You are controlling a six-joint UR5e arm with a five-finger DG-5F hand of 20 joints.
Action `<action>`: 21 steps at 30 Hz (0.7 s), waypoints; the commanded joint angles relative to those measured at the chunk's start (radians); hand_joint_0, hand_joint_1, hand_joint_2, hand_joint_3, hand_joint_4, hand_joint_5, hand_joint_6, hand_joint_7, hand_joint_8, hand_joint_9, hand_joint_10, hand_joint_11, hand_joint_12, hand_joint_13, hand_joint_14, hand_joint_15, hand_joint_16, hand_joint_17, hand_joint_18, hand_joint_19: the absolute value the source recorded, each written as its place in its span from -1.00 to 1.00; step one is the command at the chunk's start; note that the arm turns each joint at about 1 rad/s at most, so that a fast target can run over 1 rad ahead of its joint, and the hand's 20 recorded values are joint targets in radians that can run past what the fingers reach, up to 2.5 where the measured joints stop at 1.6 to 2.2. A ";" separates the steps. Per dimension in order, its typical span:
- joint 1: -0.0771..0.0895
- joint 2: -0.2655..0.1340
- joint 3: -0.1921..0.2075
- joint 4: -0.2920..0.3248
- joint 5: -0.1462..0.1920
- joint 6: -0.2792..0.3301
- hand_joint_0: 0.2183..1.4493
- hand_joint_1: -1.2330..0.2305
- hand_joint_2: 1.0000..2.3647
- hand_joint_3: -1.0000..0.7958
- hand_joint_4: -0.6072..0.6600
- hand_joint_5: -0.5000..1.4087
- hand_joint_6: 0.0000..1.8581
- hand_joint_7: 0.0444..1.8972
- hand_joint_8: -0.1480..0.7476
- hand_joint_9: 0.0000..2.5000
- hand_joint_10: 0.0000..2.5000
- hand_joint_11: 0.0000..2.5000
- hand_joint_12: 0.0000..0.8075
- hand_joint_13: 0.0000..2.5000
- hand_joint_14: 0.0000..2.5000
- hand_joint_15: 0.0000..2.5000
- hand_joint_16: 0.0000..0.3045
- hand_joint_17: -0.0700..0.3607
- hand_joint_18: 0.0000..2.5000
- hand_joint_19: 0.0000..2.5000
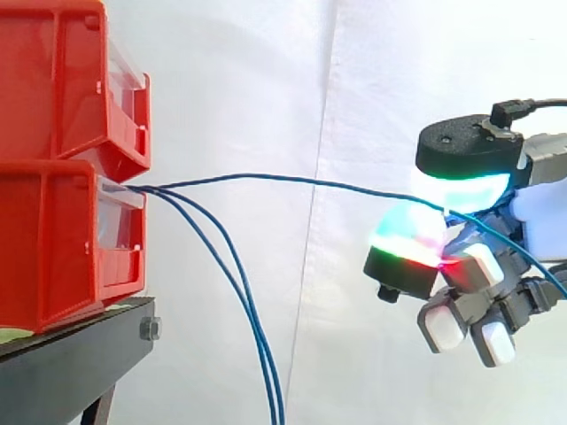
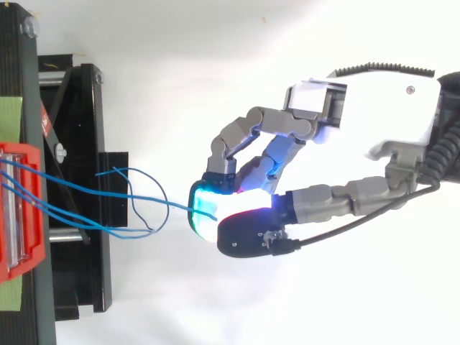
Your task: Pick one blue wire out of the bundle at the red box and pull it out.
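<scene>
Two red bins (image 1: 53, 239) are stacked at the left on a black stand (image 1: 80, 359). A bundle of thin blue wires comes out between them. One blue wire (image 1: 292, 180) runs nearly level to the right into my hand (image 1: 536, 217), where it is pinched between the glowing fingertips (image 1: 407, 235). From above, that same wire (image 2: 158, 200) leads from the red bin (image 2: 21, 215) to the pads (image 2: 208, 205) of my hand (image 2: 381, 115). Two other blue wires (image 1: 251, 305) hang down from the bin. The hand's remaining fingers are curled below.
The white curtain fills the background behind the work. In the top view, loose ends of blue wire (image 2: 136, 223) curl over the black stand (image 2: 79, 144). Open space lies between the bins and the hand.
</scene>
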 commanded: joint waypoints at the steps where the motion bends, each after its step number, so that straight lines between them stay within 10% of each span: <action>1: 0.000 -0.002 0.000 0.000 -0.001 0.000 -0.49 -0.28 -0.56 0.09 0.28 -0.65 -0.04 -0.16 0.29 -0.16 -0.99 -0.40 0.29 -0.29 -0.99 -0.65 -0.50 0.12 -0.27 -0.62; 21: 0.000 -0.002 0.000 0.000 -0.001 0.000 -0.50 -0.28 -0.52 0.09 0.26 -0.65 -0.04 -0.16 0.30 -0.16 -0.99 -0.40 0.29 -0.30 -0.99 -0.65 -0.50 0.12 -0.27 -0.62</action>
